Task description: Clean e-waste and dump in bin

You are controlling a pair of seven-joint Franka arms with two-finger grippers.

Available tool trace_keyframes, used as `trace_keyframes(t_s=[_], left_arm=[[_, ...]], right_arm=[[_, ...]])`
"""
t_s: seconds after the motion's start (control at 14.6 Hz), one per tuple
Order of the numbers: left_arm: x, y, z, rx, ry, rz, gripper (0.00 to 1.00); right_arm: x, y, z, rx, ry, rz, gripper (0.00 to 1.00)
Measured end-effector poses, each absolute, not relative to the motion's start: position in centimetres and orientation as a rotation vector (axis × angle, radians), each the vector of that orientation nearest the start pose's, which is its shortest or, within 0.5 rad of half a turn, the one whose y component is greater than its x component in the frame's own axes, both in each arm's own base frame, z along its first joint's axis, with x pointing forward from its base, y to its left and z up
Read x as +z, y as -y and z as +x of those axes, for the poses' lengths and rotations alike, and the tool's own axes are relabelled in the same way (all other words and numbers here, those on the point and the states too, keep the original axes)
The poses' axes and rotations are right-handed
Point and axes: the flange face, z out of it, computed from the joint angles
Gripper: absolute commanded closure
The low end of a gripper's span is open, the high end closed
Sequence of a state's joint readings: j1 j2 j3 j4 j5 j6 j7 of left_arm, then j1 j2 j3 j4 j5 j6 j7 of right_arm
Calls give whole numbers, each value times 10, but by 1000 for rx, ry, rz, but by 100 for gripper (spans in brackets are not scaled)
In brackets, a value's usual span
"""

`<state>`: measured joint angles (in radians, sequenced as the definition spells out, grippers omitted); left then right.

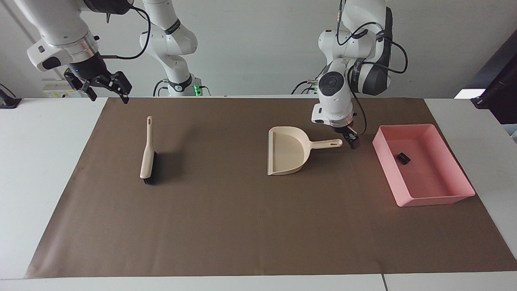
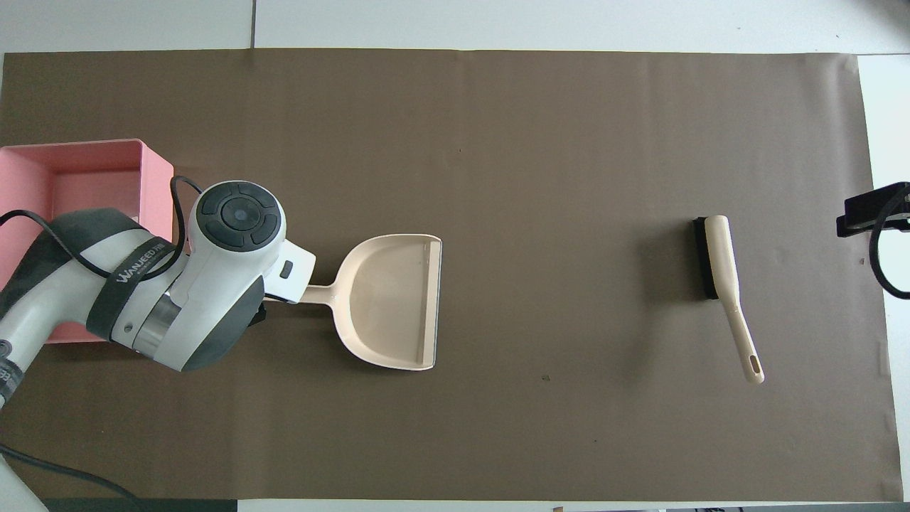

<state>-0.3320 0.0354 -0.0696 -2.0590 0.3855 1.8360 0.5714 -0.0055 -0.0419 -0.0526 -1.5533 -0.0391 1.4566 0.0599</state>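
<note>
A small black piece of e-waste (image 1: pixel 403 157) lies inside the pink bin (image 1: pixel 385 169) at the left arm's end of the table. The beige dustpan (image 1: pixel 286 151) rests flat on the brown mat beside the bin, its handle (image 1: pixel 327 143) pointing at the bin. My left gripper (image 1: pixel 350 141) hangs open just off the handle's tip, between handle and bin, holding nothing. In the overhead view the left arm's wrist covers that gripper and part of the bin (image 2: pixel 153 153); the dustpan (image 2: pixel 391 302) shows except for its handle's tip. My right gripper (image 1: pixel 105 87) waits raised and open over the right arm's end of the table.
A beige hand brush (image 1: pixel 148 151) with black bristles lies on the mat toward the right arm's end, also seen from overhead as the brush (image 2: pixel 718 263). The brown mat (image 1: pixel 226 226) covers most of the white table.
</note>
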Motion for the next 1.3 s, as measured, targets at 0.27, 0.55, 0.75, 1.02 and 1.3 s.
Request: trace_keyframes(t_s=[0.27,0.55,0.75,1.02,1.3], left_arm=[[423,120,515,361,-1190,-2589,3],[481,50,541,301,-922,-2819,3],[539,-2,550,221,-689,-2964,3],[592,-17,550,140,-413,-3053,3],[605,-9,549,116,-183,-3119,3]], right_arm=[[644,35,529,98,-206,-3171,0],[644,35,529,101,-207,-3171,0],[644,35,529,101,-207,-3171,0],[644,35,529,101,-207,-3171,0],[644,35,529,101,-207,-3171,0]])
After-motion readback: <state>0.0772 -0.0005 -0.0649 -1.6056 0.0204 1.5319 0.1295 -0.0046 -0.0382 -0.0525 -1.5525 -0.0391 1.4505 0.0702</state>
